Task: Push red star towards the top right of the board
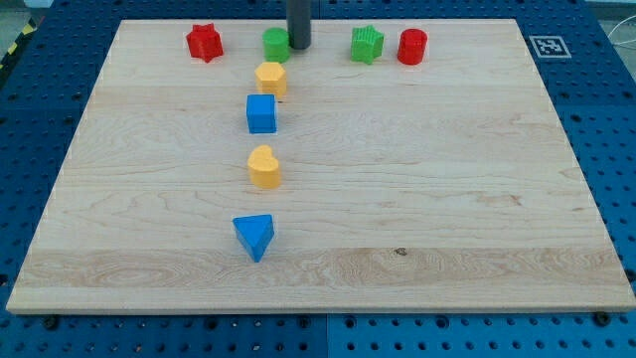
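Note:
The red star (205, 43) lies near the top left of the wooden board (447, 199). My tip (298, 46) stands at the view's top centre, touching or almost touching the right side of a green round block (275, 44). The tip is well to the right of the red star, with the green round block between them. A green star-like block (367, 44) and a red cylinder (412, 46) lie further right along the top edge.
A column runs down from the green round block: a yellow hexagonal block (270, 77), a blue cube (261, 113), a yellow heart (264, 167) and a blue triangle (254, 237). A marker tag (548, 46) sits at the board's top right corner.

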